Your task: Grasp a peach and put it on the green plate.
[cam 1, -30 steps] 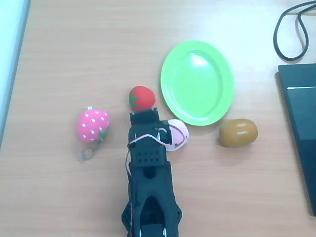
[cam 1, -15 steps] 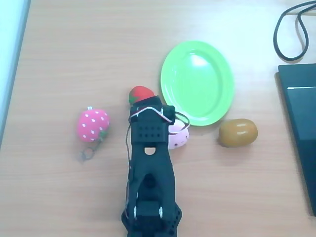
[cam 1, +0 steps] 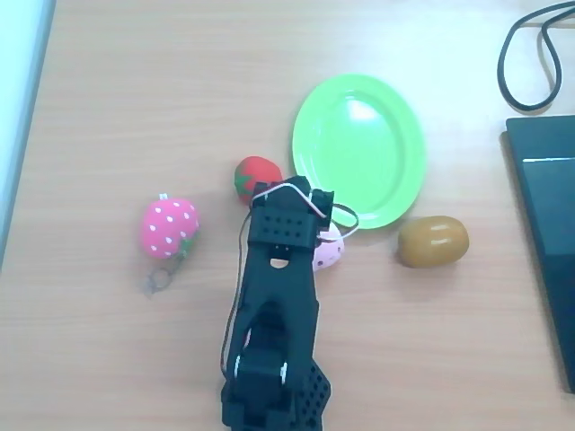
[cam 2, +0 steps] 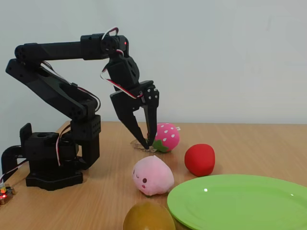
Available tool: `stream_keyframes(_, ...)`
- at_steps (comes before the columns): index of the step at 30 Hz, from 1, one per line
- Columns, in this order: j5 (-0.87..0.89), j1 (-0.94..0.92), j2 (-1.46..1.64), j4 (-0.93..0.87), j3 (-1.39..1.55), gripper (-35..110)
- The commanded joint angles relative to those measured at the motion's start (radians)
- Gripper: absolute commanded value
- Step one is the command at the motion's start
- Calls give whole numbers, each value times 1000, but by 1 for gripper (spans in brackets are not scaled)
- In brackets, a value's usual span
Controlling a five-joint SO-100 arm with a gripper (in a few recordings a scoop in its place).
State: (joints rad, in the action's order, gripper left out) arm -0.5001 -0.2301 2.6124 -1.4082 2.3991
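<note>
The peach (cam 2: 152,176), pale pink with a tiny face, lies on the wooden table just left of the green plate (cam 2: 240,201). From above, the peach (cam 1: 330,253) peeks out from under the black wrist, close to the lower left rim of the green plate (cam 1: 359,148). My gripper (cam 2: 147,143) points down and hovers above and just behind the peach. Its fingers form a narrow V and are closed, holding nothing. The black arm (cam 1: 278,296) reaches in from the bottom edge.
A red tomato (cam 1: 256,175) sits left of the plate, and a hot-pink dotted strawberry (cam 1: 169,227) with a key ring lies further left. A brown oval fruit (cam 1: 433,241) rests below the plate's right side. A dark laptop (cam 1: 548,233) and a cable (cam 1: 526,54) occupy the right edge.
The wrist has moved up and to the right in the overhead view, now covering more of the peach. The peach, plate and other fruits have stayed put.
</note>
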Motion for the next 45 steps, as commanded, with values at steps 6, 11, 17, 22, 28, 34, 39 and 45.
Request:
stream_keyframes(6, -14, -64, 32, -46, -17, 23)
stream_keyframes(11, -89, -100, 64, -52, -21, 26)
stream_keyframes(17, -256, -160, 71, -118, -61, 28)
stream_keyframes(22, -359, -225, 34, -130, -75, 30)
stream_keyframes(28, -534, -308, -26, -132, -74, 36)
stream_keyframes(34, -627, -336, -66, -110, -69, 44)
stream_keyframes(39, -680, -344, -106, -89, -63, 48)
stream_keyframes(45, -723, -341, -183, -43, -41, 48)
